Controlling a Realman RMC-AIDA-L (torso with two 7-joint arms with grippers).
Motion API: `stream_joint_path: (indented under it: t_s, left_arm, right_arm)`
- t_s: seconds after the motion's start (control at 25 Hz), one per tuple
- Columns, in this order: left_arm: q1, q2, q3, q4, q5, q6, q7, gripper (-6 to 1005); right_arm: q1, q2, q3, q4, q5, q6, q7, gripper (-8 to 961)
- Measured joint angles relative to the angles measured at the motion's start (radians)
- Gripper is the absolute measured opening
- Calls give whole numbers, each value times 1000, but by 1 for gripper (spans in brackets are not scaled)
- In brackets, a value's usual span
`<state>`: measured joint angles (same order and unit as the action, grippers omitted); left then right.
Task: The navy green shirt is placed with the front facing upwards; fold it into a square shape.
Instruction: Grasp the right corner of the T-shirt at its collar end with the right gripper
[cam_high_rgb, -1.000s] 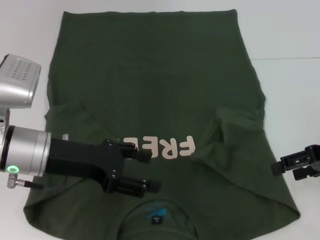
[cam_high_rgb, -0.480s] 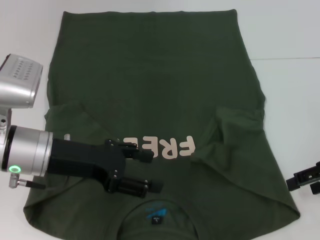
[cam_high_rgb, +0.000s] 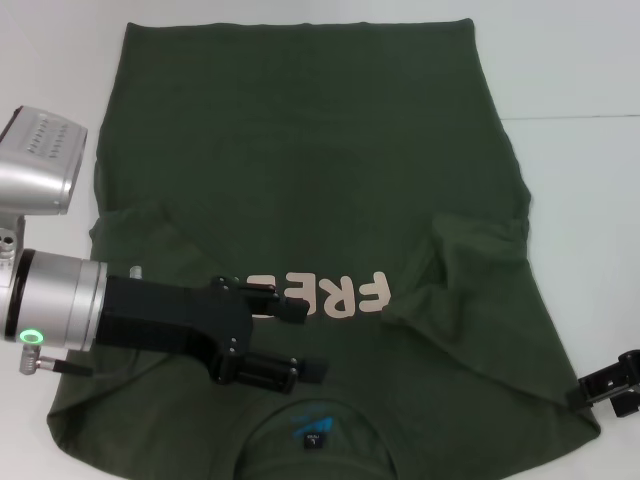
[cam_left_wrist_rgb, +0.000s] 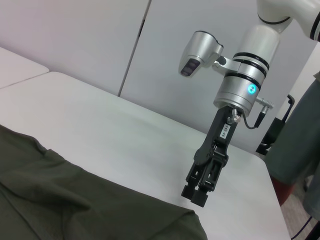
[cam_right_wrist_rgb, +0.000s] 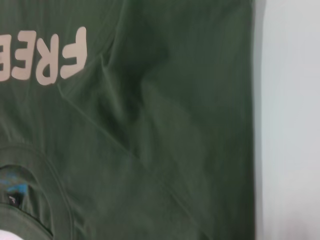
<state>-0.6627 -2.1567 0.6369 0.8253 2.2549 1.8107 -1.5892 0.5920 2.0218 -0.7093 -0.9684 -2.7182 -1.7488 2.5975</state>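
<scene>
On white tabletop navy green shirt lies flat, sleeves folded in; left end effector spread wide above chest, gripping nothing; right end effector by right edge, grip state unclear

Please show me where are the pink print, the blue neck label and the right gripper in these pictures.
pink print (cam_high_rgb: 335, 294): head view, on the letter R, mid-chest of the shirt.
blue neck label (cam_high_rgb: 315, 435): head view, inside the collar, on the label.
right gripper (cam_left_wrist_rgb: 197, 194): left wrist view, at the fingertips above the shirt's edge.
</scene>
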Motion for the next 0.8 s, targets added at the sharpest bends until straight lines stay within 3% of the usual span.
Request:
stream_joint_path:
  t_s: [0.24, 0.8]
  left_arm:
    - [0, 0, 0, 2, 0, -1, 0, 847]
    - [1, -2, 0, 3, 0, -2, 2, 847]
  right_arm:
    - [2, 0, -4, 3, 0, 6, -1, 789]
    - [9, 23, -47, 5, 0, 22, 0, 776]
